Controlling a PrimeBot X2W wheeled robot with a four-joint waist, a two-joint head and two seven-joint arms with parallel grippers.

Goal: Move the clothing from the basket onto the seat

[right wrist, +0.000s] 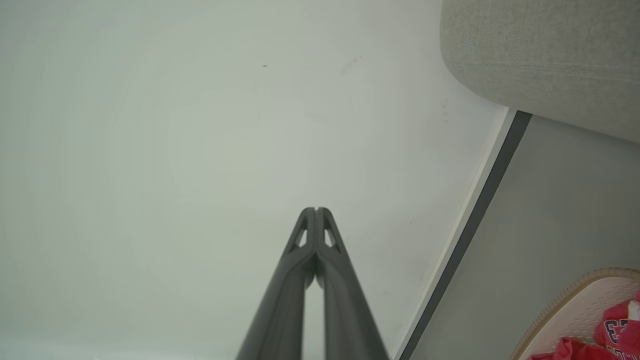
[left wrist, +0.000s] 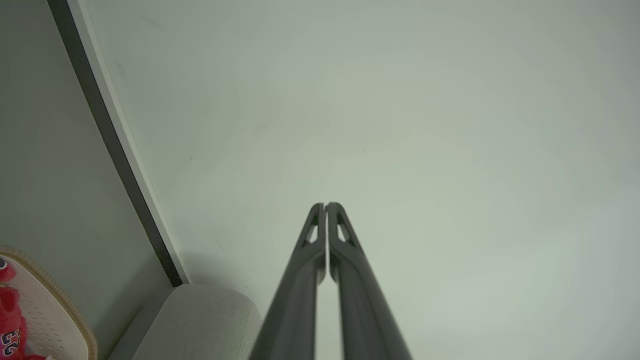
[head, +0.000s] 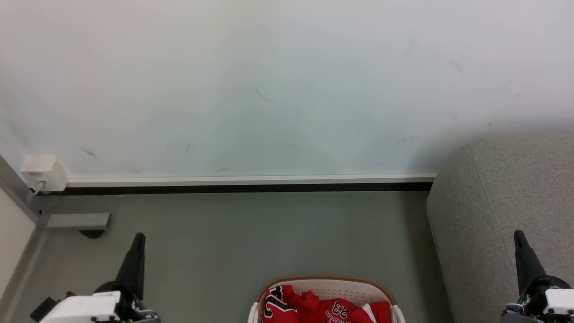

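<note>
Pre-grasp, with left gripper point(head: 139, 237) and right gripper point(head: 519, 234) pressed together, empty; next, spread and descend to clothing point(head: 323, 308) in basket point(head: 327, 278) between them

Left hand point(head: 139, 236), right hand point(head: 519, 233) (both closed)

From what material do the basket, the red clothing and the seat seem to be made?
The basket: probably cream plastic, smooth, with rows of small holes and a brown rim.
The clothing: soft red fabric, crumpled into folds; the weave is unclear.
The seat: grey woven upholstery, matte, coarse texture.
</note>
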